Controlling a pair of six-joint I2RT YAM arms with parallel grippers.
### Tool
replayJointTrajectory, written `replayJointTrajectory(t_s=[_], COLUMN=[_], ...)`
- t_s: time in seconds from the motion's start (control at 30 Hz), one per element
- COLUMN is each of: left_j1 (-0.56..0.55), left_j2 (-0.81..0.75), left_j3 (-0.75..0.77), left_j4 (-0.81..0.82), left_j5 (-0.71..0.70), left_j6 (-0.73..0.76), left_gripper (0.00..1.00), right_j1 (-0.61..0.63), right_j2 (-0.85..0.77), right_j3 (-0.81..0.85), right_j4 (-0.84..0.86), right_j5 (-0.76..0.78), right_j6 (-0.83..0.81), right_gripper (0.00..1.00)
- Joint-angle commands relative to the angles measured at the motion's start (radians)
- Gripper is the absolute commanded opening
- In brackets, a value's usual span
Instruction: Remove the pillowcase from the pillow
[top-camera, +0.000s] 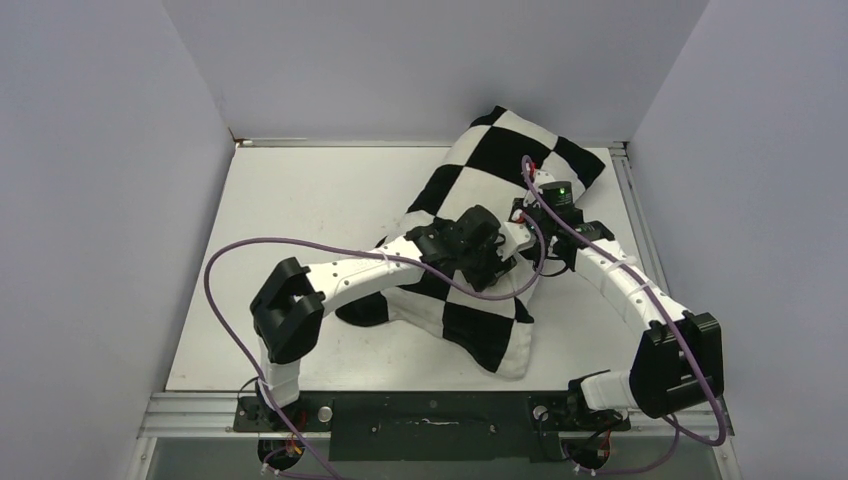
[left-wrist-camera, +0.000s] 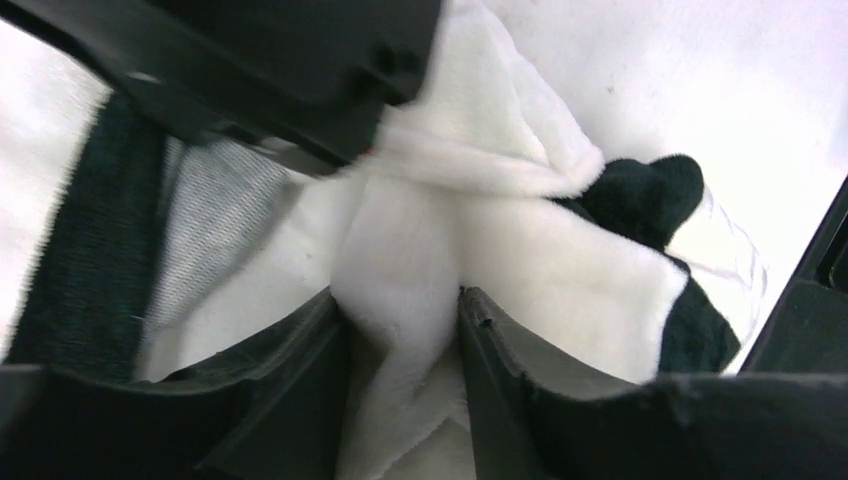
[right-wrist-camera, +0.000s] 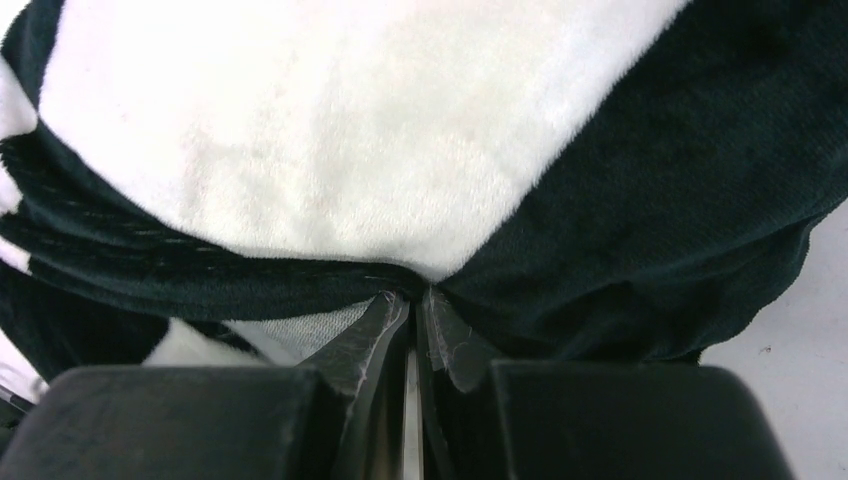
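White table (top-camera: 300, 200), plush checkered pillowcase (top-camera: 480, 170), bunched

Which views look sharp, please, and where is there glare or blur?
Top external: evenly lit and sharp, pillowcase checks crisp. Left wrist: table nearly blown out, left gripper's fingers slightly soft. Right wrist: pillowcase pile sharp, right gripper's fingers in shadow.

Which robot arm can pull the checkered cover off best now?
Probably the left. The left gripper is shut on a thick fold of the pillowcase, a firm hold for pulling. The right gripper pinches only a thin edge.
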Motion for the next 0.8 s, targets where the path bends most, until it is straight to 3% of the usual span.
replayJointTrajectory(t_s=[0.0,0.17,0.47,0.77], left_j1=[-0.069,-0.106,-0.199,-0.228], left_j2=[-0.07,-0.176,-0.324,-0.25], left_j3=[-0.087,-0.172,-0.374,-0.628], left_j4=[-0.028,-0.031,0.039,0.27], left_j5=[0.037,0.068,0.167,0.121], left_j6=[-0.042,-0.059,-0.133,-0.321], left_gripper=[0.36,0.18,0.14,0.07], right_j1=[-0.012,-0.017,-0.029,-0.034], right_j2=[0.024,0.043,0.063,0.099], right_j3=[0.058,0.076,0.11,0.095], right_j4=[0.032,0.036,0.05,0.09], right_j5=[0.041,0.044,0.076,0.017], right_j6=[-0.025,-0.016,0.014,0.053], right_gripper=[0.05,0.05,0.05,0.05])
